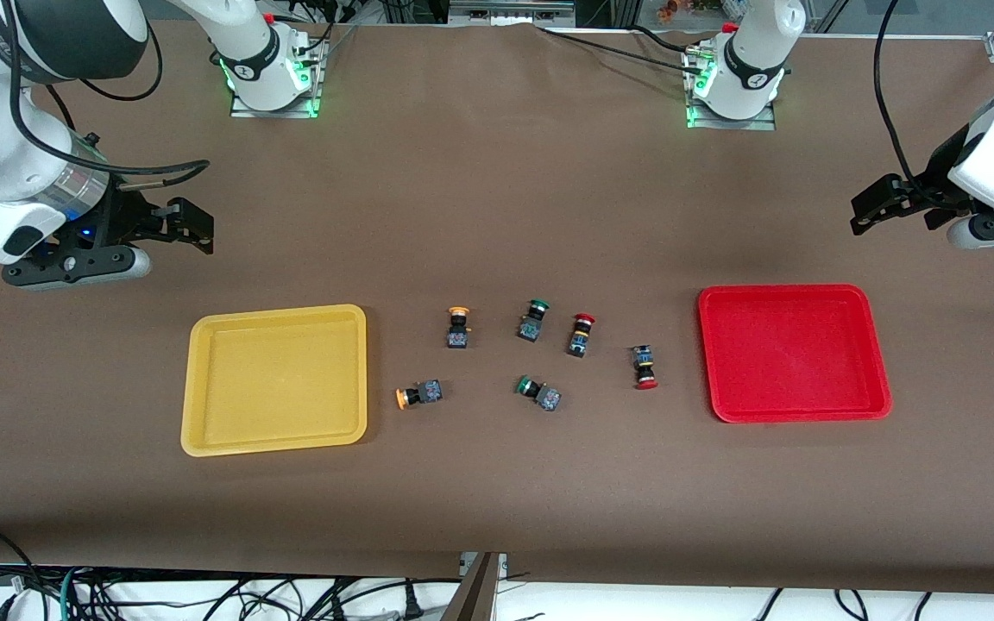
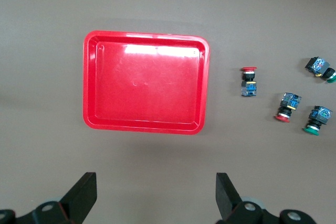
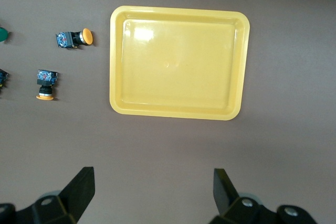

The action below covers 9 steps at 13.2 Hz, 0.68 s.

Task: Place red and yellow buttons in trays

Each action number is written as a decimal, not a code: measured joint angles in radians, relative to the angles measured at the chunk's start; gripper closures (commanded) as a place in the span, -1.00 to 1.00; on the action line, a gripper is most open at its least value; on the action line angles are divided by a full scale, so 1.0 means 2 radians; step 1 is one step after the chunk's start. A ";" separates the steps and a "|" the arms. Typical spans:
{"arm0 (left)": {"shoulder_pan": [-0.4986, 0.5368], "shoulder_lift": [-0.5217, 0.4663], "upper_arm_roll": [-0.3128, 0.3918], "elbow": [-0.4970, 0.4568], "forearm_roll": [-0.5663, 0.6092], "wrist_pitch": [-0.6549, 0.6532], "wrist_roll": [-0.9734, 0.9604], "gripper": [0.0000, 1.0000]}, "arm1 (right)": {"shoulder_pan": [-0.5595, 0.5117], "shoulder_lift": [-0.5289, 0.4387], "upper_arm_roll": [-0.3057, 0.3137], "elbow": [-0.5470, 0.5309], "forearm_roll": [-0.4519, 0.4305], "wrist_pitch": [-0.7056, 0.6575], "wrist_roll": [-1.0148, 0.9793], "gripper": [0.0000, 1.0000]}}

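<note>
Four target buttons loose on bench between yellow tray (image 1: 195, 388) and red tray (image 1: 881, 362): two yellow buttons (image 1: 457, 327) near yellow tray, two red buttons (image 1: 581, 335) toward red tray. We judge them light, rigid, roll-prone; pinch black body. Left gripper (image 2: 156, 192) and right gripper (image 3: 153, 190) hover, jaws spread, empty.

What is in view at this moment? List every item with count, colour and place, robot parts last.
yellow tray: one, yellow, toward the right arm's end of the table.
red tray: one, red, toward the left arm's end.
yellow buttons: two, yellow-orange caps, between the trays, beside the yellow tray; second nearer the front camera.
red buttons: two, red caps, beside the red tray; second.
green buttons: two, green caps, mid-table; second.
table: one, brown.
right gripper: open, waiting above the table by the yellow tray.
left gripper: open, waiting by the red tray.
</note>
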 measured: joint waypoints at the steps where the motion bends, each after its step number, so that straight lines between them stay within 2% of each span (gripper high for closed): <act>1: 0.000 0.000 0.000 0.000 0.000 0.000 0.000 -1.00 | 0.000 0.000 0.000 0.000 0.000 0.000 0.000 -1.00; 9: 0.000 0.001 0.001 0.000 0.000 0.000 0.000 -1.00 | 0.001 0.000 0.002 0.004 0.000 0.002 0.000 -1.00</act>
